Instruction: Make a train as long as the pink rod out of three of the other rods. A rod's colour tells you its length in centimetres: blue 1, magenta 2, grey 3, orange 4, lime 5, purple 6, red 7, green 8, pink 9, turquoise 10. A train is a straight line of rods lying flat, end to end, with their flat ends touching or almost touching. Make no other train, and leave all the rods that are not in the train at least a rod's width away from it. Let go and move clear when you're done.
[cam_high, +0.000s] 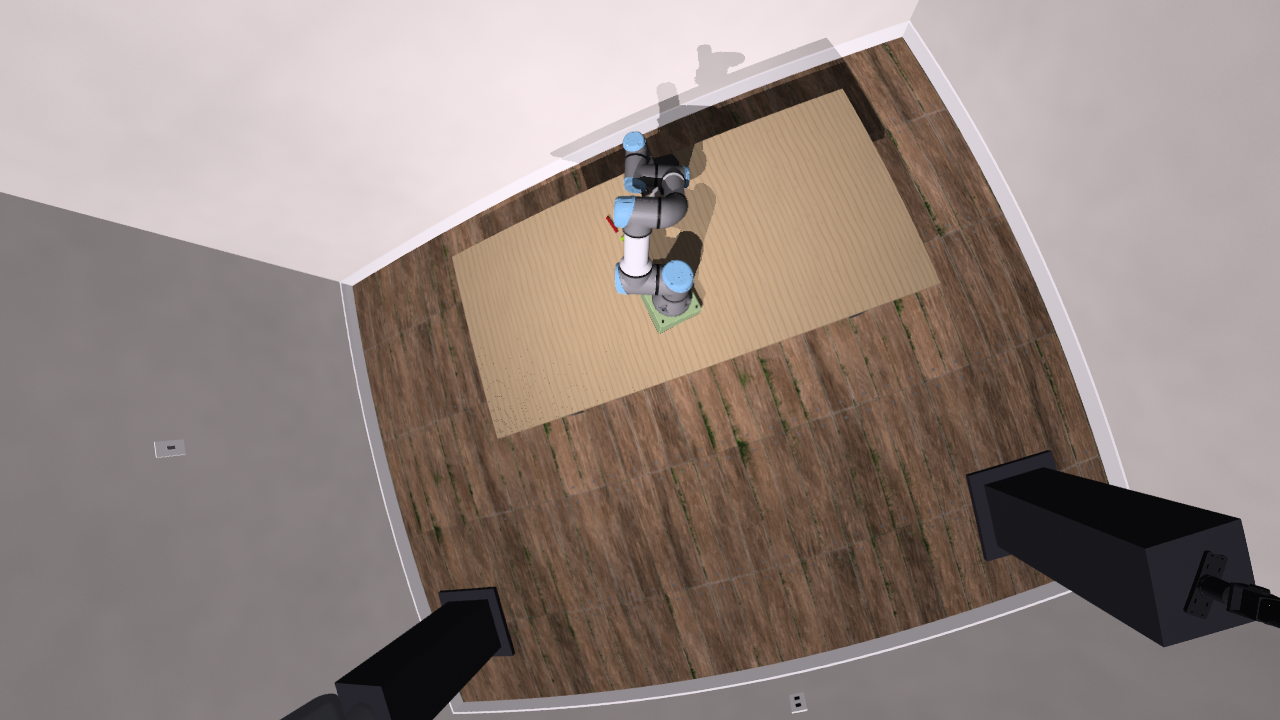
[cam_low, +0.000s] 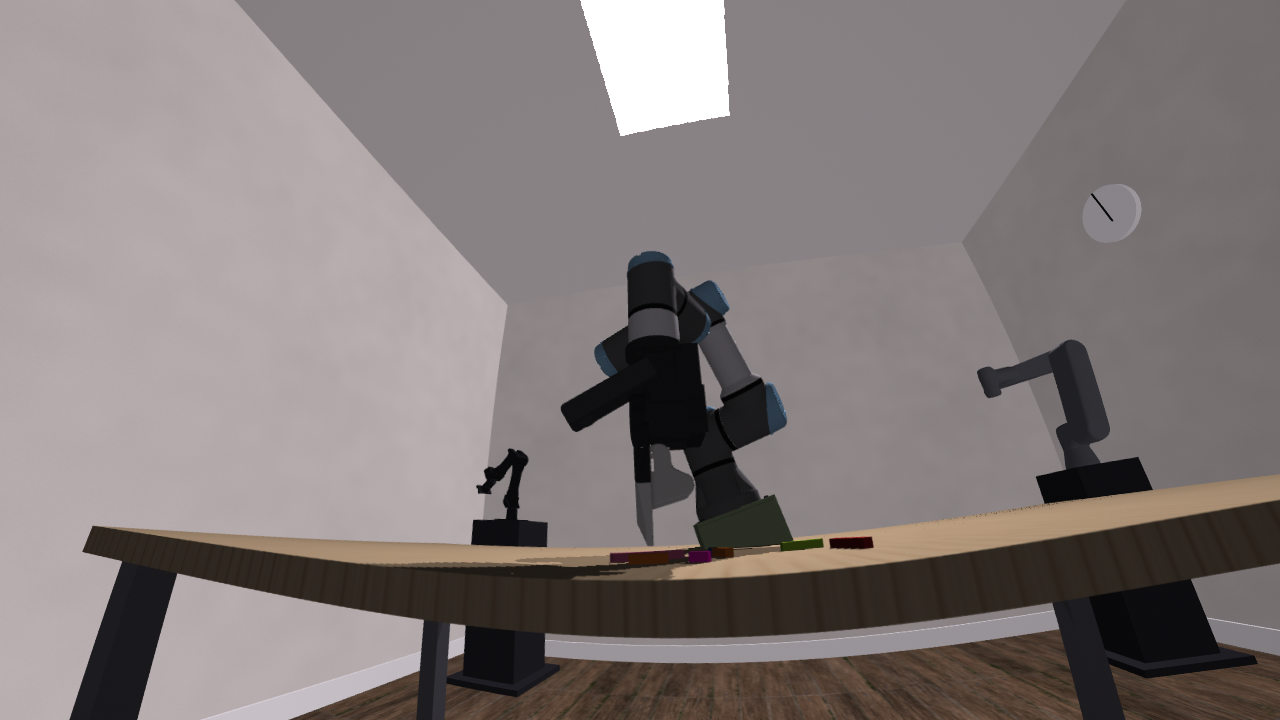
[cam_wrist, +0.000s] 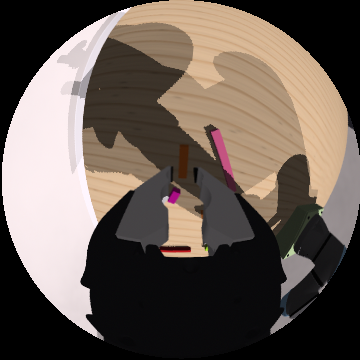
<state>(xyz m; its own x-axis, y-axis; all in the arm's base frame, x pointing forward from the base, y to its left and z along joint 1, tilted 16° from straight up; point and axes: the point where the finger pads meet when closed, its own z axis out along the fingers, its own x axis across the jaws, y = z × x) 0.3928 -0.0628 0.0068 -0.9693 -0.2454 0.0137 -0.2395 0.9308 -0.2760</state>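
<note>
- My gripper (cam_low: 650, 537) (cam_wrist: 183, 168) points down over the table (cam_high: 805, 197) (cam_low: 984, 528) (cam_wrist: 325, 100), fingers a little apart and holding nothing.
- The orange rod (cam_low: 648, 557) (cam_wrist: 183, 162) lies flat at the left, on the near side of the pink rod (cam_low: 619, 557) (cam_wrist: 222, 155).
- I see the short magenta rod (cam_low: 699, 556) (cam_wrist: 174, 195) just right of that orange one, the two apart.
- Right of the magenta, a brown-orange rod (cam_low: 724, 552) (cam_wrist: 202, 214) shows only partly to me.
- Further right come the lime rod (cam_high: 622, 238) (cam_low: 802, 544) (cam_wrist: 206, 248), then the red rod (cam_high: 612, 223) (cam_low: 851, 542) (cam_wrist: 175, 249), a gap between them.
- My green base (cam_high: 660, 326) (cam_low: 742, 523) (cam_wrist: 315, 209) stands on the far side of the rods.
</note>
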